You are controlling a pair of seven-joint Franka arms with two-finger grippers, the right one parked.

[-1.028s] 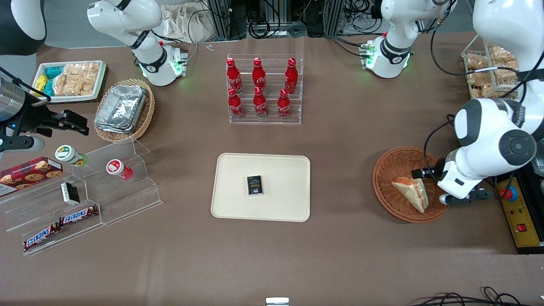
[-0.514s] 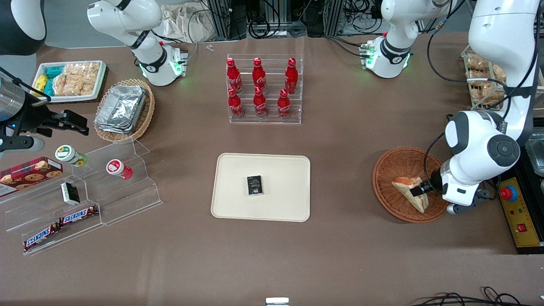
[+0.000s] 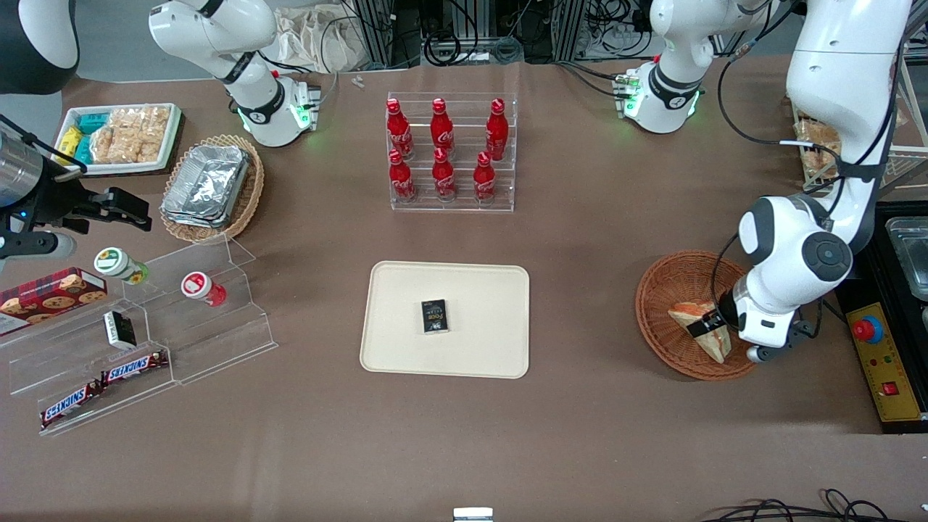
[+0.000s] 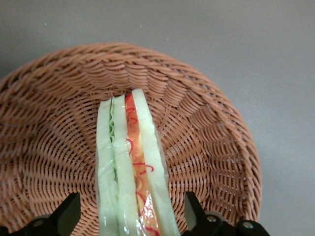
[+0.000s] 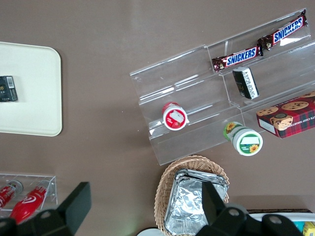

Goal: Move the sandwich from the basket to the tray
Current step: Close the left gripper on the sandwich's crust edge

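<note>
Red bottles (image 3: pixel 444 151), Snickers bars (image 3: pixel 101 384)

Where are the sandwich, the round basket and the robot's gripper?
sandwich (image 4: pixel 133 167): left wrist view, middle bread layer.
basket (image 3: pixel 670 279): front view, bare woven wall.
gripper (image 4: pixel 130 216): left wrist view, midway between its open fingers, straddling the sandwich.

This is a robotics lab laid out as a mock snack shop. Two white arms are bolted to a brown-covered table (image 3: pixel 580 239), with bundled cables (image 3: pixel 464 36) and aluminium framing along its edge farthest from the front camera and an emergency-stop box (image 3: pixel 881 355) at the working arm's end. Shop goods stand on display: a clear acrylic rack of red Coca-Cola bottles (image 3: pixel 444 152), stepped acrylic shelves (image 3: pixel 156 330) carrying Snickers bars (image 3: pixel 101 384), and a cookie box (image 3: pixel 47 293).
</note>
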